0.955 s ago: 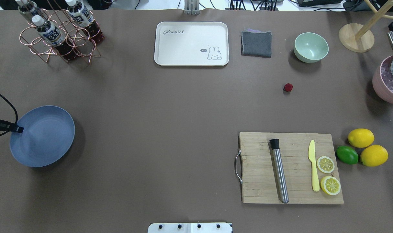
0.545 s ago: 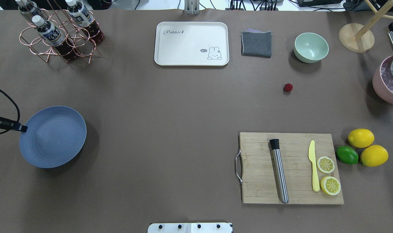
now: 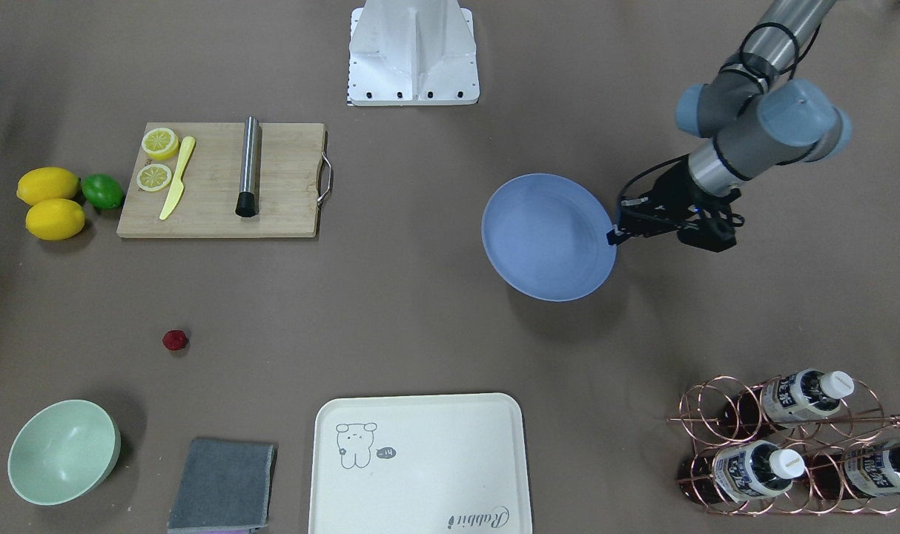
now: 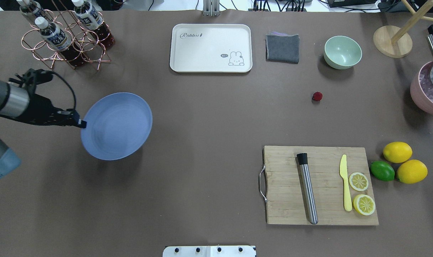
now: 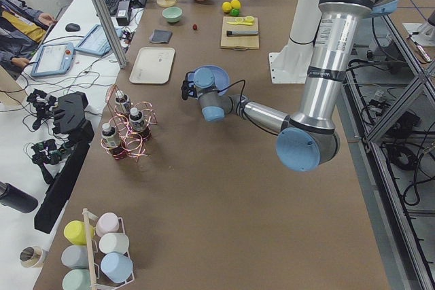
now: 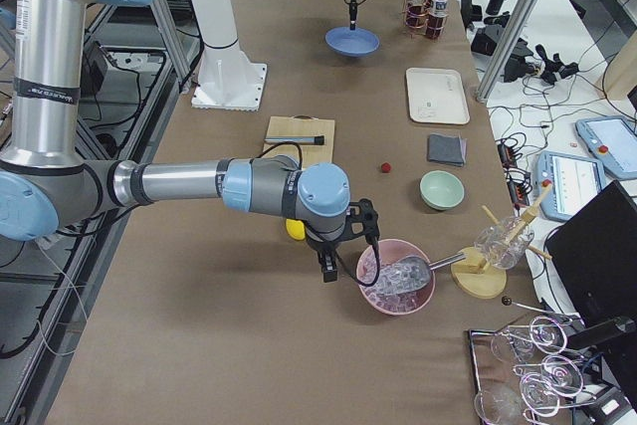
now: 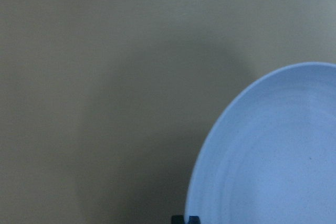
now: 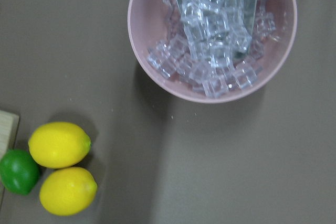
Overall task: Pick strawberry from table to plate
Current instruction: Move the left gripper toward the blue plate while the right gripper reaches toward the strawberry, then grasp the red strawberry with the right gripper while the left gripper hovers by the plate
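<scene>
The strawberry (image 4: 317, 96), a tiny dark-red berry, lies alone on the brown table (image 4: 209, 117) right of centre, in front of the mint bowl; it also shows in the front view (image 3: 174, 340). My left gripper (image 4: 79, 123) is shut on the left rim of the blue-grey plate (image 4: 118, 125) and holds it tilted above the table's left half, far from the berry. The left wrist view shows the plate (image 7: 278, 156) over bare table. My right gripper (image 6: 328, 271) hangs beside the pink ice bowl, seen only from the side; it is open.
A cutting board (image 4: 320, 185) with a steel muddler, yellow knife and lemon slices lies front right. Two lemons and a lime (image 4: 382, 170) sit beside it. A cream tray (image 4: 211, 48), grey cloth (image 4: 282, 48), mint bowl (image 4: 342, 52), bottle rack (image 4: 65, 34) and pink ice bowl (image 4: 428, 89) line the back and right.
My left arm has come further in, carrying the plate to the right and toward the table's far side. The strawberry has not moved.
</scene>
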Available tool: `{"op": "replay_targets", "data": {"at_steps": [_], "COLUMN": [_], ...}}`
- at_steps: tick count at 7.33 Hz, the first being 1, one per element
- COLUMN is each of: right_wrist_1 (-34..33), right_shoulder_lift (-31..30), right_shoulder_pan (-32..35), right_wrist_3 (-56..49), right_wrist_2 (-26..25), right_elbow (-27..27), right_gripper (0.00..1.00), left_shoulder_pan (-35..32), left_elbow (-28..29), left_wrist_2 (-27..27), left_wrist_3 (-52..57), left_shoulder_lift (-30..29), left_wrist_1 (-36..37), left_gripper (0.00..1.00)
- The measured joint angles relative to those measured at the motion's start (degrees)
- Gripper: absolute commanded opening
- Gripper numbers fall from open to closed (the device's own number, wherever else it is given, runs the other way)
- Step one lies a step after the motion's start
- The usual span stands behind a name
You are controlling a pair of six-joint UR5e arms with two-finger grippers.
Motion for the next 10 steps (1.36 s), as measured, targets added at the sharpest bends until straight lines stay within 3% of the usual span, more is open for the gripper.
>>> {"op": "replay_targets", "data": {"at_steps": [2, 4, 6, 8, 9, 10], "right_wrist_1": [3.06, 11.81, 23.72, 27.55, 27.95, 28.11], "right_shoulder_lift": [6.45, 11.36, 18.04, 25.17, 28.35, 31.16], "right_shoulder_pan": [-7.28, -16.77, -26.45, -34.26, -36.66, -38.40], "right_wrist_3": [15.42, 31.72, 44.91, 53.59, 55.67, 56.41], "right_wrist_2": [0.04, -0.42, -3.55, -9.09, -11.35, -13.46], "right_elbow": [-0.52, -2.97, -10.81, -16.34, -19.00, -21.89], "right_gripper": [0.99, 0.97, 0.95, 0.90, 0.89, 0.88], "left_shoulder_pan": [5.10, 11.63, 14.86, 15.45, 15.46, 15.45], "left_elbow": [0.00, 0.41, 0.66, 0.71, 0.71, 0.70], "left_wrist_2": [6.01, 13.22, 16.69, 17.23, 17.27, 17.29], "left_wrist_3": [-4.41, -7.26, -8.51, -8.82, -8.85, -8.86], "left_shoulder_lift": [-8.32, -13.50, -15.09, -15.27, -15.22, -15.10], "left_wrist_1": [7.96, 12.59, 13.76, 13.90, 13.90, 13.90], "left_gripper": [0.00, 0.00, 0.00, 0.00, 0.65, 0.88]}}
